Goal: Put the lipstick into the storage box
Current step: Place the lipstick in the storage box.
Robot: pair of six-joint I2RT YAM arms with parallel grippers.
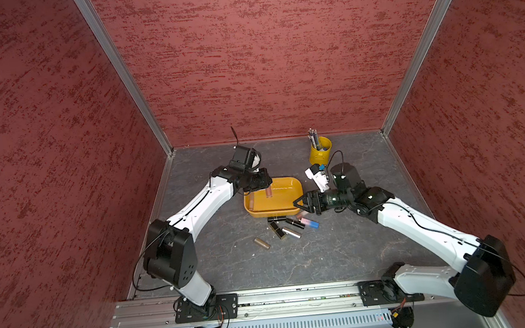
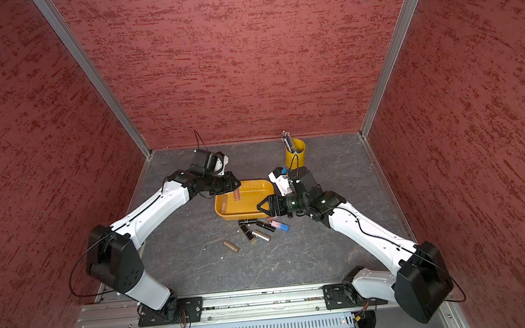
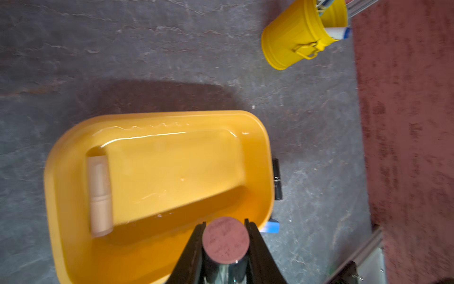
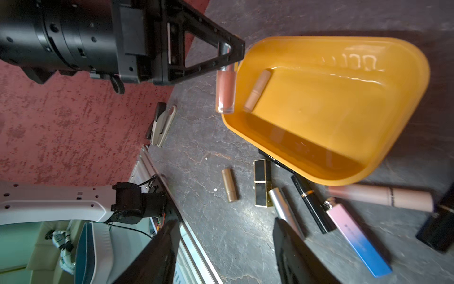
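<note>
Closest to the left wrist camera, the left end effector (image 3: 224, 222) is clenched on the pink lipstick (image 3: 225, 239). It pinches the silver cap, so the tube hangs upright over the storage box (image 3: 63, 184). One beige lipstick (image 3: 99, 194) lies flat inside the box against an end wall.

The right end effector (image 4: 224, 223) is released, jaws well apart with nothing between them, by the box's near corner. Raised lettering (image 4: 351, 62) on the box's inner wall is too smeared to read.

Loose on the table (image 1: 297, 266) beside the box:
- one gold lipstick (image 1: 261, 243)
- one black-and-gold lipstick (image 1: 277, 230)
- one silver lipstick (image 1: 291, 232)
- three black lipsticks (image 1: 275, 218)
- one pink-to-blue lipstick (image 1: 310, 223)
- one blurred pinkish tube (image 4: 380, 196)

That makes eight, possibly more under the arm. One yellow pen cup (image 1: 319, 154) stands behind the box.
</note>
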